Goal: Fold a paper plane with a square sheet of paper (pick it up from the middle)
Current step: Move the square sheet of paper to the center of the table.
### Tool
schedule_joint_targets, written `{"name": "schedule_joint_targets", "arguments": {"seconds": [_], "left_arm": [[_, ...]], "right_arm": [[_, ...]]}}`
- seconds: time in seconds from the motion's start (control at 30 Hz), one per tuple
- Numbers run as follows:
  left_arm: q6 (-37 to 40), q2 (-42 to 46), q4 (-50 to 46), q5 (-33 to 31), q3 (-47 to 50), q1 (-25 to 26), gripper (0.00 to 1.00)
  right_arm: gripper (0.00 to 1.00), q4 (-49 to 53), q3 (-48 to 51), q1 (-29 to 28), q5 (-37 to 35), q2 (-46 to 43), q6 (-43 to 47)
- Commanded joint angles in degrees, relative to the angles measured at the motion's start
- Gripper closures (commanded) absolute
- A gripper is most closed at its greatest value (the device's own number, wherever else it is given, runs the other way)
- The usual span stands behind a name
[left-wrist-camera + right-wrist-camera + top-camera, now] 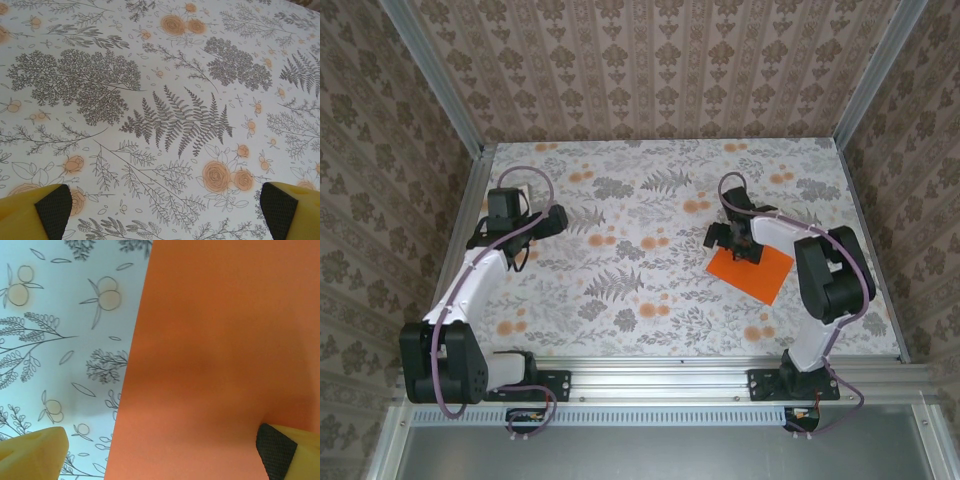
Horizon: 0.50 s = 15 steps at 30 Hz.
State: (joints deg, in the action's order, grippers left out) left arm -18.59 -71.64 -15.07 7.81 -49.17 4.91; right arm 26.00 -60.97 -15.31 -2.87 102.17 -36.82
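Note:
The square sheet of paper (754, 273) is bright orange and lies flat and unfolded on the flowered cloth at the right. A paper plane is out of view. My right gripper (735, 245) hovers low over the sheet's far left edge, open. In the right wrist view the right gripper (160, 455) straddles that edge. One yellow finger (35, 450) is over the cloth and the other (287, 452) over the square sheet of paper (220, 355). My left gripper (558, 219) is open above bare cloth at the left, well apart from the sheet. Nothing lies between its fingers (42, 210).
The table (620, 290) wears a white cloth printed with grey ferns and pale orange flowers. Patterned walls close off the back and both sides, with metal posts at the corners. An aluminium rail (660, 375) runs along the near edge between the arm bases.

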Motion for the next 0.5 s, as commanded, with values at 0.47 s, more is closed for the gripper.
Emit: {"name": "schedule_joint_targets", "arguments": {"seconds": [0.47], "left_arm": [[-7.4,0.6,1.7,3.8,2.4,4.2,0.00]], "right_arm": [[0.06,4.3,-13.2,-19.1,11.7,8.8,15.0]]}}
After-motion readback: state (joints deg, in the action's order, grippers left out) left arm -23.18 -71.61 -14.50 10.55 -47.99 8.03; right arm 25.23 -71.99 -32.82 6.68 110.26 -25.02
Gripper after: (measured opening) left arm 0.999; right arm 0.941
